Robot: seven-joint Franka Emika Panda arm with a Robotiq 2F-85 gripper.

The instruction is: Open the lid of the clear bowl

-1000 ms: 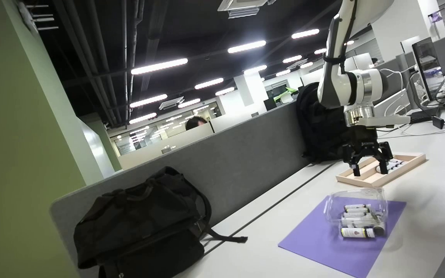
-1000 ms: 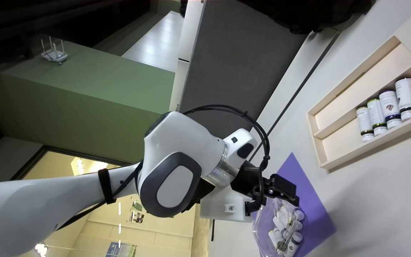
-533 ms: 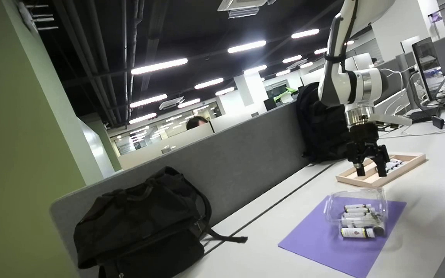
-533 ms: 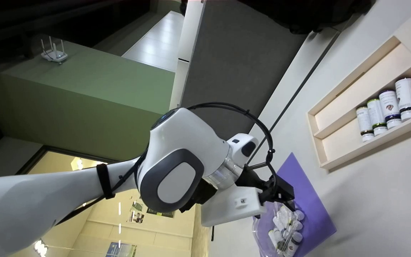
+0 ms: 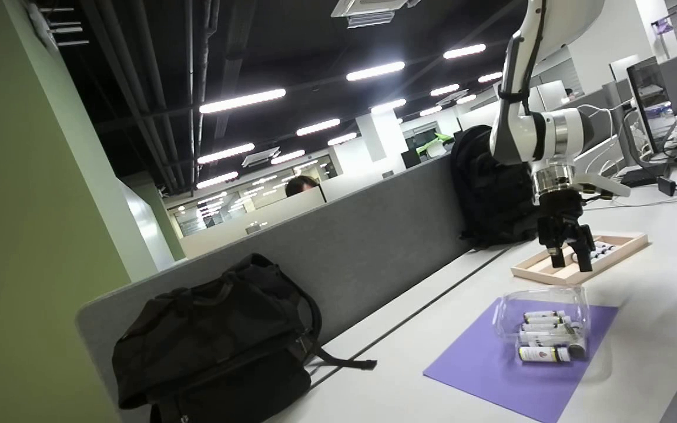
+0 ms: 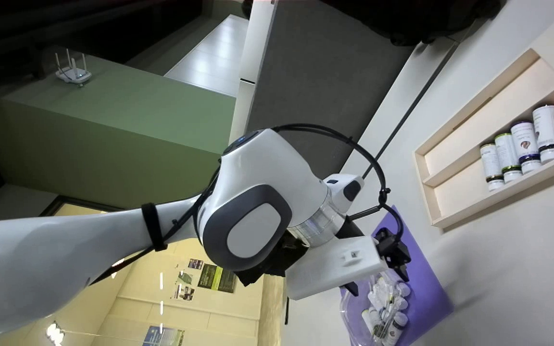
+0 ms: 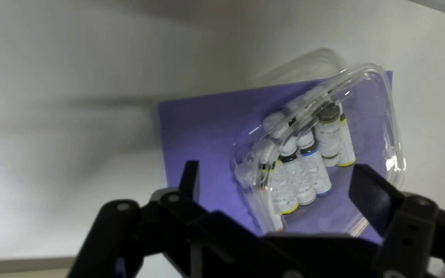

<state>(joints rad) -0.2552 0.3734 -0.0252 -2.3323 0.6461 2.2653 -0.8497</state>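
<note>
Wrist view: my gripper point(image 7: 274, 178) is spread and empty, higher than the clear bowl point(image 7: 391, 163), which sits toward the upper-right corner of the purple mat point(image 7: 195, 123). The lid point(image 7: 367, 127) (transparent, hard to judge) seems on; lifting remains.

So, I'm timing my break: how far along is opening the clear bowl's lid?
Done: the claw hangs roughly above the clear bowl, which stands on the purple mat.
In hand: apparently the approach; its jaws are apart, gripping nothing.
Left: probably grasping an edge of the lid and lifting; it appears to be on, though clear plastic makes that hard to confirm.
</note>
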